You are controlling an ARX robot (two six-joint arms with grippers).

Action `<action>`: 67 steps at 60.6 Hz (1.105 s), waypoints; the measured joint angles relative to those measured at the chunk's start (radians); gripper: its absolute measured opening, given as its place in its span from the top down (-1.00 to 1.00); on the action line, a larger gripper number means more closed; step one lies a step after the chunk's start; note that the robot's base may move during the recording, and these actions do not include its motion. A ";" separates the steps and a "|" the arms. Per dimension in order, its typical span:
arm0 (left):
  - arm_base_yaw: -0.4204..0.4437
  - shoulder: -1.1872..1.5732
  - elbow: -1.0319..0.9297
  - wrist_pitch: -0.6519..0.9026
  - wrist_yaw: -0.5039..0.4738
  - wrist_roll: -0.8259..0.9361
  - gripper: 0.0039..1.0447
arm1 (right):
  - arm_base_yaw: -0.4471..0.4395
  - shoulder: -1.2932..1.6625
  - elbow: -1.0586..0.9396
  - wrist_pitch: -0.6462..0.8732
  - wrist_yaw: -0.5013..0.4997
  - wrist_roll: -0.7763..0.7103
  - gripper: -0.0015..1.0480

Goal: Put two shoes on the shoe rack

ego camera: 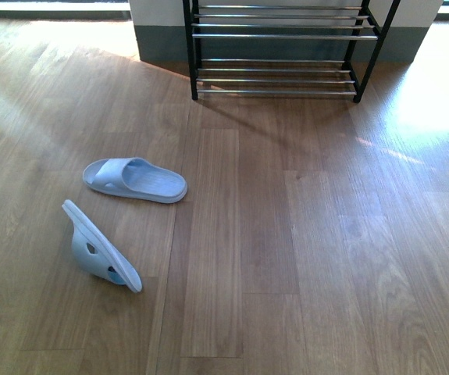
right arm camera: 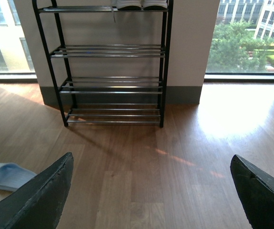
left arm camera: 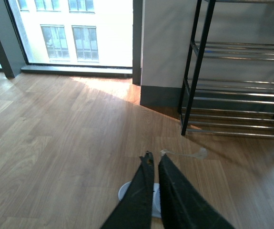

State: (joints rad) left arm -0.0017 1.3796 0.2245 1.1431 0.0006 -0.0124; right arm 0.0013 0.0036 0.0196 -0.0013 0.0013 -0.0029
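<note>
The shoe rack stands against the far wall, with black side frames and chrome bars. In the right wrist view the shoe rack shows all its tiers. On its top tier stand two shoes side by side, one next to the other; only their white soles show at the frame's edge. My right gripper is open over bare floor, well short of the rack. My left gripper is shut on nothing, above the floor in front of the shoe rack's left frame. Neither gripper shows in the front view.
Two pale blue slide sandals lie on the wooden floor at the left: one flat, the other tipped on its side. A slide shows partly under my left fingers, and the same slide beside my right. Floor-to-ceiling windows flank the wall.
</note>
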 joint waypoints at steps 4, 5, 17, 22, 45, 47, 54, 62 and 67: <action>0.000 -0.047 -0.029 -0.018 0.000 0.001 0.98 | 0.000 0.000 0.000 0.000 0.000 0.000 -0.82; 0.000 -0.055 -0.033 -0.021 0.000 0.001 0.98 | 0.000 0.000 0.000 0.000 0.000 0.000 -0.82; 0.000 -0.261 -0.126 -0.137 0.000 0.002 0.98 | 0.000 0.000 0.000 0.000 0.000 0.000 -0.82; 0.000 -0.324 -0.146 -0.178 -0.001 0.002 0.98 | 0.000 0.000 0.000 0.000 0.000 0.000 -0.82; 0.000 -0.628 -0.202 -0.423 0.000 0.002 0.98 | 0.000 0.000 0.000 0.000 0.000 0.000 -0.82; 0.000 -0.652 -0.206 -0.443 -0.001 0.002 0.98 | 0.000 0.000 0.000 0.000 0.000 0.000 -0.82; 0.000 -0.732 -0.211 -0.515 0.000 0.002 0.98 | 0.000 0.000 0.000 0.000 0.000 0.000 -0.82; 0.000 -0.811 -0.211 -0.589 0.000 0.002 0.98 | 0.000 0.000 0.000 0.000 0.000 0.000 -0.82; 0.000 -0.861 -0.211 -0.634 0.000 0.002 0.98 | 0.000 0.000 0.000 0.000 0.001 0.000 -0.82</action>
State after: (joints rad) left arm -0.0017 0.5186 0.0135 0.5095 0.0002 -0.0105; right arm 0.0013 0.0036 0.0196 -0.0013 0.0021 -0.0029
